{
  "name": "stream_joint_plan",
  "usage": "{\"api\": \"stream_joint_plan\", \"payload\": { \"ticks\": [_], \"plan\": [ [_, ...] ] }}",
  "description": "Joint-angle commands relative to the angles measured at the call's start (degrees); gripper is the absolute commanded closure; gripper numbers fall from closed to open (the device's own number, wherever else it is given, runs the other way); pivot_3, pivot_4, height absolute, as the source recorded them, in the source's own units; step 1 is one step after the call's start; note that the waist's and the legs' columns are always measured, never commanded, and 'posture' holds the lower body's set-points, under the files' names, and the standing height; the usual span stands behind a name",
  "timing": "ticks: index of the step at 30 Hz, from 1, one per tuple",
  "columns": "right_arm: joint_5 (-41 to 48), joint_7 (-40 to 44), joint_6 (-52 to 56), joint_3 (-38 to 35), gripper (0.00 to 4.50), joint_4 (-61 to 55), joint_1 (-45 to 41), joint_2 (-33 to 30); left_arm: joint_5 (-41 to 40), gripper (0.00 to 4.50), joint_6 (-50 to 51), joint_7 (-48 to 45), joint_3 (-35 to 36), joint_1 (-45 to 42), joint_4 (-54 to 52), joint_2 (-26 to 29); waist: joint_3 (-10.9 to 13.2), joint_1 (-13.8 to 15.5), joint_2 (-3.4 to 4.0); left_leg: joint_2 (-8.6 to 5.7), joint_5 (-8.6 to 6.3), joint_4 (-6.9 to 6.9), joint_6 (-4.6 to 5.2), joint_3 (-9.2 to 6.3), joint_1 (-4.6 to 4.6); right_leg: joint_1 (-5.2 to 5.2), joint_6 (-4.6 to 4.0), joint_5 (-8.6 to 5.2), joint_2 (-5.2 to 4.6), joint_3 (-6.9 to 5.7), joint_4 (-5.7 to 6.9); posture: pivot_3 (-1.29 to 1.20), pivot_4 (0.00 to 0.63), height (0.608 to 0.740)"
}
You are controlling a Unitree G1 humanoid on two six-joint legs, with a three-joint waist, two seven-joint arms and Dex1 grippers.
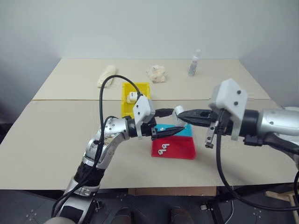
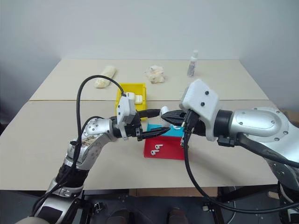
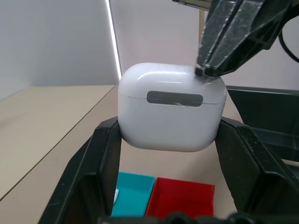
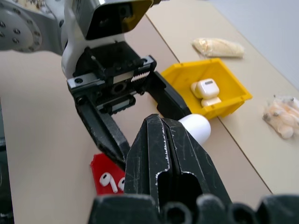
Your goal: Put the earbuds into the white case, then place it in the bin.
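2 arms: I see both raised above the surface (image 1: 56,140), meeting over the red and teal tray (image 1: 180,150).
Left claw (image 3: 169,140): points right, clamped on the white case (image 3: 170,107), lid closed.
Right claw (image 1: 183,116): fingers pressed together, tips touching the case's lid.
Earbuds (image 1: 162,149): 2 in the tray's red half.
Bin (image 1: 127,103): behind the tray, holding another case.

Silver metal arms with black joints. Left gripper (image 1: 174,131) and right gripper (image 1: 183,115): black, scuffed fingers, serrated inner edges. White angular camera housing on each wrist, dark screws. Loose black cables loop along both forearms.
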Motion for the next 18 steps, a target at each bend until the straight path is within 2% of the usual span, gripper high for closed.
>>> {"api": "stream_joint_plan", "payload": {
  "ticks": [1, 4, 8, 10, 14, 18],
  "plan": [
    [4.39, -1.03, -2.51, -7.76, 4.46, 1.50, -1.23, 1.81, -0.36, 1.76, -2.13, 1.17, 1.69, 0.34, -1.46, -0.48, 0.00, 0.07, 0.00, 0.00, 0.00, 0.01, 0.00, 0.00, 0.00, 0.00, 0.00, 0.00, 0.00, 0.00, 0.01, 0.00, 0.150, 0.740],
    [6.64, -3.41, -2.44, -12.66, 4.46, 3.31, -0.19, 2.57, 4.93, 1.76, -1.52, 8.55, 2.07, -0.77, -0.33, -0.90, 0.00, 0.41, 0.00, -0.01, 0.00, 0.00, 0.00, 0.00, 0.00, 0.01, 0.00, 0.00, 0.00, 0.00, 0.01, 0.00, 0.150, 0.740],
    [7.53, -6.74, -2.00, -17.05, 4.46, 4.75, 5.01, 3.88, 14.58, 1.76, 1.06, 33.33, 6.29, -11.76, 11.31, -9.47, 0.01, 1.51, -0.09, -0.04, 0.00, 0.09, 0.00, -0.04, -0.01, 0.11, 0.06, 0.04, -0.03, -0.07, 0.00, 0.00, 0.150, 0.740],
    [6.48, -6.67, -2.50, -17.99, 4.46, 5.45, 9.82, 4.82, 18.67, 1.76, 0.91, 42.04, 8.02, -16.24, 17.53, -11.28, -0.02, 1.97, -0.20, -0.08, 0.00, 0.11, 0.01, -0.16, -0.02, 0.34, 0.13, 0.11, -0.08, -0.26, -0.24, 0.00, 0.150, 0.740],
    [3.67, -7.72, -2.41, -15.91, 4.46, 7.67, 15.13, 5.68, 23.99, 1.76, 3.26, 50.91, 8.05, -21.49, 27.72, -12.36, -0.02, 1.47, -0.19, -0.11, -0.08, 0.07, 0.14, -0.12, 0.02, 0.44, 0.16, 0.13, -0.10, -0.24, -0.22, 0.00, 0.150, 0.740],
    [1.12, -7.59, -3.68, -13.92, 4.46, 7.46, 17.12, 5.90, 27.27, 1.76, 2.90, 54.22, 7.28, -23.39, 36.87, -12.26, -0.02, 1.16, -0.20, -0.11, -0.05, 0.07, 0.10, -0.13, 0.04, 0.40, 0.16, 0.13, -0.09, -0.28, -0.25, 0.00, 0.150, 0.740]
  ]
}}
